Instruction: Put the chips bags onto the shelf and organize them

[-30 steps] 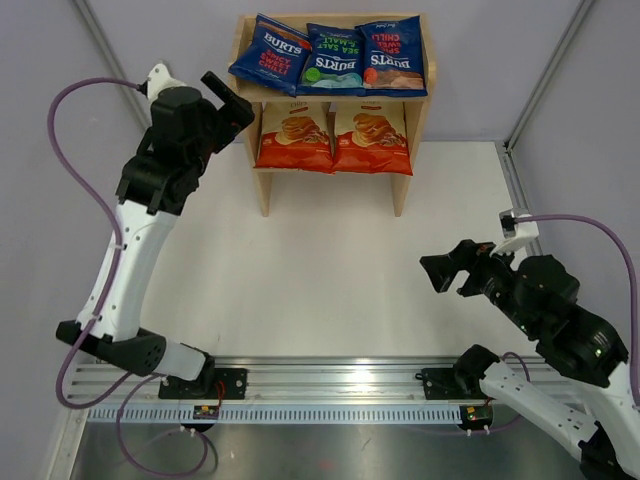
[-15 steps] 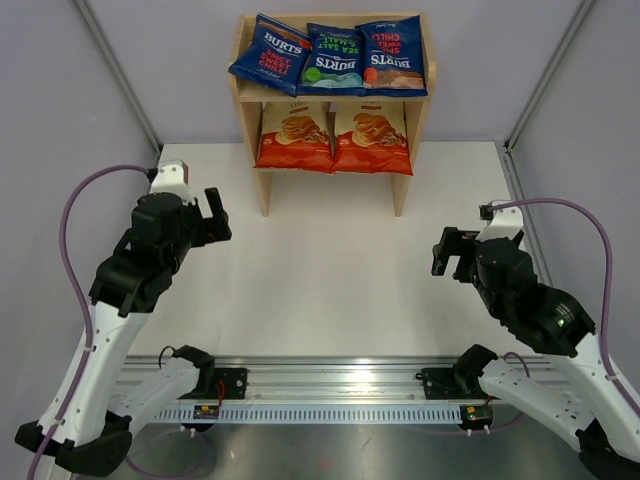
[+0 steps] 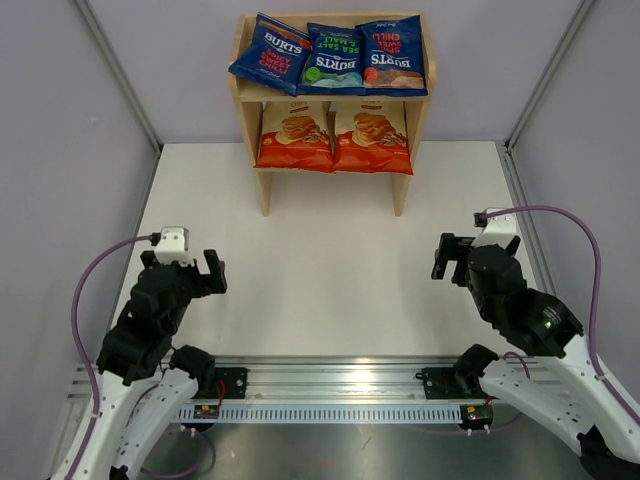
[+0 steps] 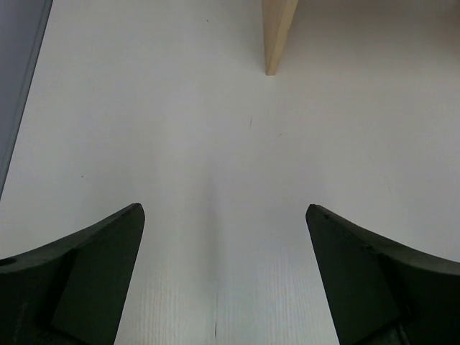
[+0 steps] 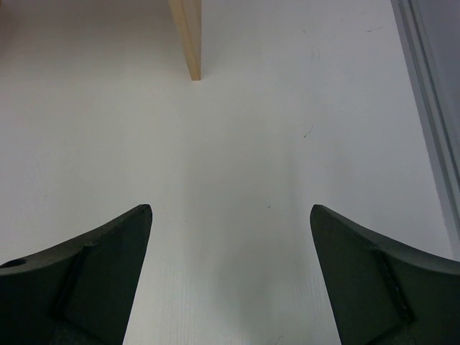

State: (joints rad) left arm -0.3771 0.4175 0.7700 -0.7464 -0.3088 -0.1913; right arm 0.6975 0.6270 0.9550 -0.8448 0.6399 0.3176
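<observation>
- Shelf (image 3: 262,188): light wood, two tiers, at 12 o'clock on the table (image 3: 330,270) against the far wall. Its long axis runs 9 to 3 o'clock, with the open front facing 6 o'clock.
- Top tier, left red-labelled Burts bag (image 3: 269,55): dark blue and lying flat. It is skewed, with its long axis running roughly 1 to 7 o'clock and its near corner overhanging the front edge.
- Top tier, teal-green Burts bag (image 3: 335,60): in the middle, just beside its neighbours, long axis 12 to 6 o'clock.
- Top tier, right red-labelled Burts bag (image 3: 393,57): at the 3 o'clock end, long axis 12 to 6 o'clock, squarely set.
- Lower tier, left Cassava Chips bag (image 3: 295,137): long axis 12 to 6 o'clock. The cream end lies toward 12 and the red-orange end toward 6, at the front edge.
- Lower tier, right Cassava Chips bag (image 3: 372,138): touching the left one, same orientation.
- Left gripper (image 4: 224,215): at 8 o'clock in the top view, well apart from the shelf. The jaws are spread wide, nothing is between them, and they point toward 12 o'clock over bare table.
- Right gripper (image 5: 230,215): at 4 o'clock in the top view. The jaws are likewise spread and empty, aimed toward the shelf's right side panel.
</observation>
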